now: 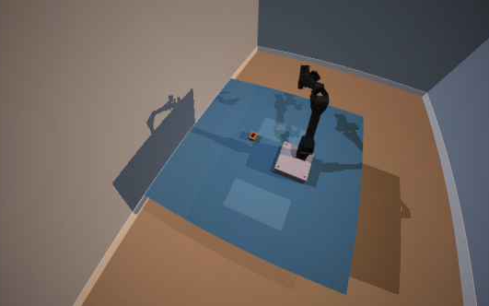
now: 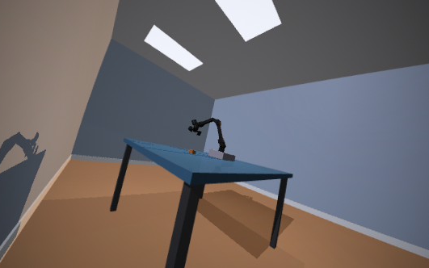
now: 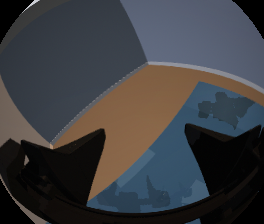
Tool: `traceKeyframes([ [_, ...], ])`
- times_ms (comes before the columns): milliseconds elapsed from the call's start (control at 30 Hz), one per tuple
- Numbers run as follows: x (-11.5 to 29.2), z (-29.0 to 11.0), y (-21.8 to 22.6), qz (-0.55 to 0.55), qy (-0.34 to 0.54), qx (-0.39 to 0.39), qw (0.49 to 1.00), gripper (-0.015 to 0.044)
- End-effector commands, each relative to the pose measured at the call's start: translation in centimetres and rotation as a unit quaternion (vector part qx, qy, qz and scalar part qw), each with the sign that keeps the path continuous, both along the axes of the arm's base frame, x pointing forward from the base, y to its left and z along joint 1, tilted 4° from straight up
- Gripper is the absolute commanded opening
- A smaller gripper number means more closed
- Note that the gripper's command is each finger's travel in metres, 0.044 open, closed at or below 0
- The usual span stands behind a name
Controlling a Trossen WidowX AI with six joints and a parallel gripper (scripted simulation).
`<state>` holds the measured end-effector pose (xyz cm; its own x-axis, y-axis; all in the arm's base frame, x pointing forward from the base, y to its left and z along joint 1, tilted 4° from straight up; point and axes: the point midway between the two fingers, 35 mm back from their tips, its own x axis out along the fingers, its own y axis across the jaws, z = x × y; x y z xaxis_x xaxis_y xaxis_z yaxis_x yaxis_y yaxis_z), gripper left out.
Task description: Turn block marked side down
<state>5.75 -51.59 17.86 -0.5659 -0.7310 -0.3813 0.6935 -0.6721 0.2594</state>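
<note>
The small orange block [image 1: 252, 135] [image 2: 192, 152] rests on the blue table [image 1: 313, 249] [image 2: 242, 169], a little to the left of the arm's base. In the top view a dark mark shows on its upper side. The block does not show in the wrist view. My gripper [image 1: 301, 77] [image 2: 195, 131] [image 3: 146, 131] is open, with its two dark fingers wide apart and nothing between them. It is raised high above the table and well away from the block.
The arm stands on a pale base plate [image 1: 290, 166] [image 2: 216, 153] close to the block. Shadows of the arm and lighter rectangular reflections lie across the tabletop. Walls stand beyond the table's edges.
</note>
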Motion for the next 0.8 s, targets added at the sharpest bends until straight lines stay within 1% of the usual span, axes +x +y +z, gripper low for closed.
traceKeyframes([
  [0, 0.3, -0.1, 0.0, 0.005, 0.001, 0.003, 1.0, 0.0426],
  [33, 1.1, -0.3, 0.2, 0.019, 0.004, 0.014, 1.0, 0.044],
  [167, 7.6, -2.2, 2.0, 0.133, 0.033, 0.091, 0.986, 0.044],
  [267, 12.3, -3.7, 4.2, 0.221, 0.058, 0.147, 0.962, 0.044],
  [367, 16.8, -5.2, 7.0, 0.308, 0.086, 0.202, 0.926, 0.044],
  [467, 20.9, -6.7, 10.5, 0.392, 0.115, 0.253, 0.877, 0.044],
  [567, 24.4, -8.1, 14.5, 0.47, 0.144, 0.299, 0.818, 0.044],
  [767, 29.6, -10.4, 23.6, 0.607, 0.2, 0.376, 0.671, 0.044],
])
